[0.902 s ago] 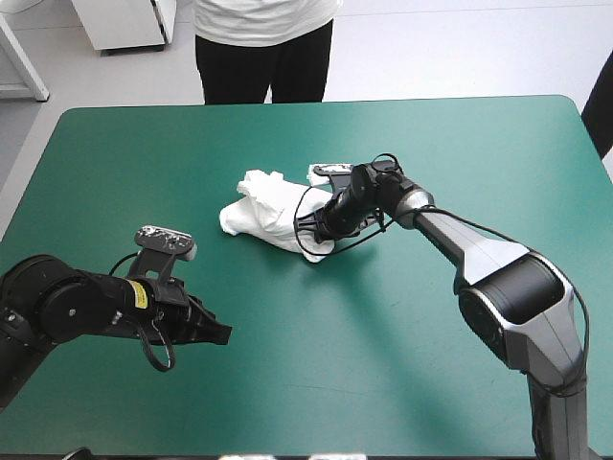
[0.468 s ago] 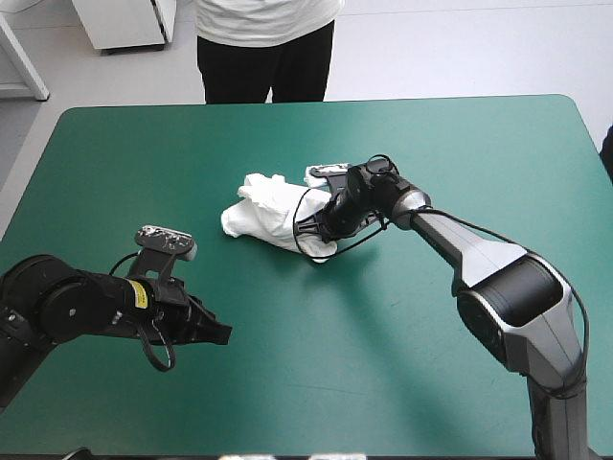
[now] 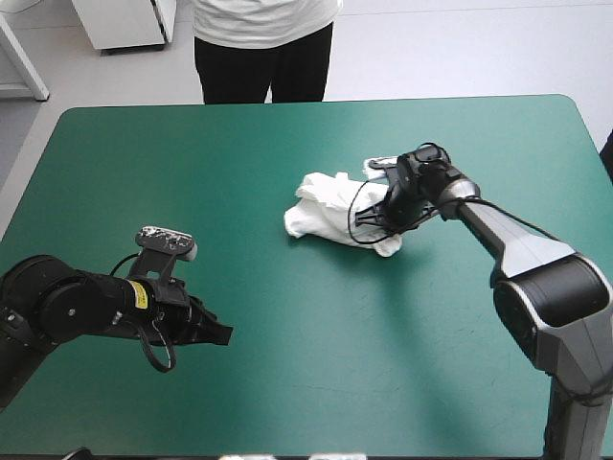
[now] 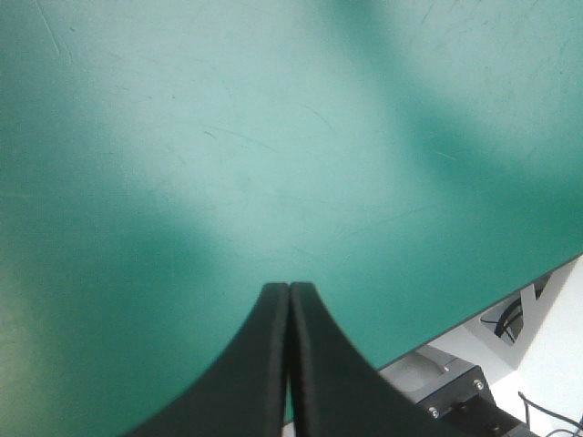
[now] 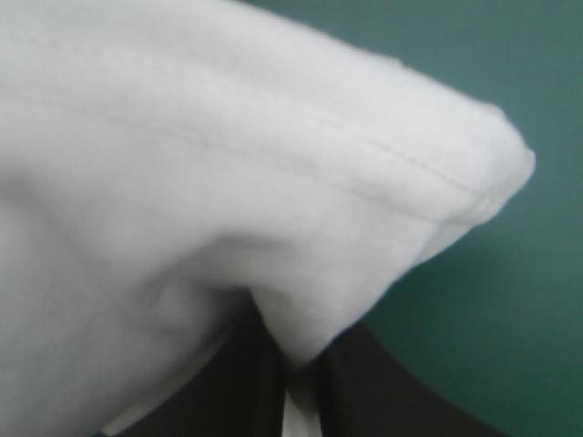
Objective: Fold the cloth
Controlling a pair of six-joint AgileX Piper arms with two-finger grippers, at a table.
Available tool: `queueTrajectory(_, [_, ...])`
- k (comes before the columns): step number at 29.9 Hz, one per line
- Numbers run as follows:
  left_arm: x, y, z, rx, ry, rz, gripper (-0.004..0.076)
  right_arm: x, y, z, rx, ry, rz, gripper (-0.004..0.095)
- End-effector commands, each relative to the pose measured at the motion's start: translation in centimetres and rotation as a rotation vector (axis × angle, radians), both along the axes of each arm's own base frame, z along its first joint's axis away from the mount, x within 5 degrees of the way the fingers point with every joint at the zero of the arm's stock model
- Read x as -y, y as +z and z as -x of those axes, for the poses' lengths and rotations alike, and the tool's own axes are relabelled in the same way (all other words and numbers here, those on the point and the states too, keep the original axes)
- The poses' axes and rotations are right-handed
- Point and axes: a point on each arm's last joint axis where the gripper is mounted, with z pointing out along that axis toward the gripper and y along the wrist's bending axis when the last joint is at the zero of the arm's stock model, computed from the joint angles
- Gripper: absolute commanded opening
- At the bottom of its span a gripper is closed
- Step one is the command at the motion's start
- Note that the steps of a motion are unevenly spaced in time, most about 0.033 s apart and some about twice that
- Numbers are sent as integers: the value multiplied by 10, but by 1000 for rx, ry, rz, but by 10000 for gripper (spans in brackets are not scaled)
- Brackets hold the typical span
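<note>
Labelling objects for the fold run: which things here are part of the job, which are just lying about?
Job: T-shirt, crumpled; right gripper, jaws shut on it; left gripper, jaws shut, away from the T-shirt.
Lying about: only the teal-green cover; no loose items seen.

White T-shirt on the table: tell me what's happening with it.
The black-fingered right end effector is shut on the crumpled white short-sleeved T-shirt, pinching a stitched edge at the heap's right side. The heap lies on the teal-green table cover, a little beyond the middle. The left end effector is shut on nothing, over bare cover towards the table's near left. No fold has been made yet.
</note>
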Motion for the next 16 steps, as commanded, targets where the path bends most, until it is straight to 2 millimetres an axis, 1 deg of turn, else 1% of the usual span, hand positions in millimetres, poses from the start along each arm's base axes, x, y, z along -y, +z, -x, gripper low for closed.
queueTrajectory(1, [-1, 9, 6, 0, 3, 34, -10, 55, 14, 5, 39, -64, 128, -17])
queueTrajectory(5, [-1, 9, 6, 0, 3, 34, -10, 104, 14, 16, 45, -144, 185, -17])
queueTrajectory(11, [-1, 9, 6, 2, -3, 32, -10, 173, 23, 36, 53, -272, 261, -17])
queueTrajectory(16, [-1, 9, 6, 2, -3, 32, -10, 226, 32, 55, 63, -401, 271, -17])
